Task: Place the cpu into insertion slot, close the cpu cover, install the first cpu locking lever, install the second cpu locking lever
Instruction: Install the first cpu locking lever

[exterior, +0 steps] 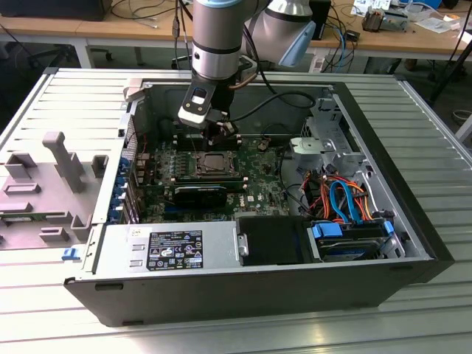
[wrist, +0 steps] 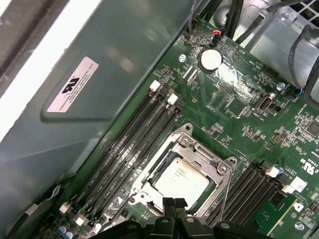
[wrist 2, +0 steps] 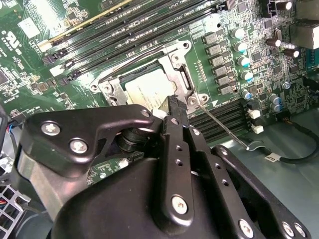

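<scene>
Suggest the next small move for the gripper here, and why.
Probably shift the gripper sideways onto the loose locking lever. The cpu already sits in the socket, the cpu cover appears to lie flat around it, and that lever angles away unlatched, close to the gripper.

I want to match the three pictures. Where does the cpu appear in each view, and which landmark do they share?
Exterior view: the cpu lies in the socket at mid-motherboard, just under the gripper.
Second wrist view: the cpu sits just past the gripper's tip.
First wrist view: the cpu sits inside the cpu cover.
Shared landmark: the long black memory slots beside the socket.
</scene>
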`<action>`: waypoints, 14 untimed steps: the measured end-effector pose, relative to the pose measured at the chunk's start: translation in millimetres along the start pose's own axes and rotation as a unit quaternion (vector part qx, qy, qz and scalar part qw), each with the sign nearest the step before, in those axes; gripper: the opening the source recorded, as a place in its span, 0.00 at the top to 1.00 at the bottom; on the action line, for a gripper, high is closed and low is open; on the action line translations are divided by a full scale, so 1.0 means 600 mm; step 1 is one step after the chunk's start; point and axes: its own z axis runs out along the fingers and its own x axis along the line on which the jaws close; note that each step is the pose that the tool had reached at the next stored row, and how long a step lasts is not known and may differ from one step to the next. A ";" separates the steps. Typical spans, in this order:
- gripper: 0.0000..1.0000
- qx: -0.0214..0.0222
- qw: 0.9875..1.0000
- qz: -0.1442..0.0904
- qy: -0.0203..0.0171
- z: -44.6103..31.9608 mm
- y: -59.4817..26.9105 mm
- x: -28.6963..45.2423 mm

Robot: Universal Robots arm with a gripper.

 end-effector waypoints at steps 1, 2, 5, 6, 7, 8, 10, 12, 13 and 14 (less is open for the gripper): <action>0.89 0.000 1.000 -0.001 0.000 0.000 0.000 0.000; 0.89 0.000 1.000 -0.002 0.000 0.000 0.000 0.000; 0.89 0.000 1.000 -0.005 0.000 0.000 0.000 0.000; 0.89 0.000 1.000 -0.006 0.000 0.000 0.000 0.000; 0.89 0.000 1.000 -0.007 0.000 0.000 0.000 0.000; 0.89 0.000 1.000 -0.008 0.000 0.000 0.000 0.000; 0.89 0.000 1.000 -0.010 -0.001 0.000 0.000 0.000; 0.89 0.000 1.000 -0.012 -0.001 0.000 0.000 0.000; 0.89 0.000 1.000 -0.013 -0.001 0.000 0.000 0.000; 0.89 0.000 1.000 -0.014 -0.001 0.000 0.000 0.000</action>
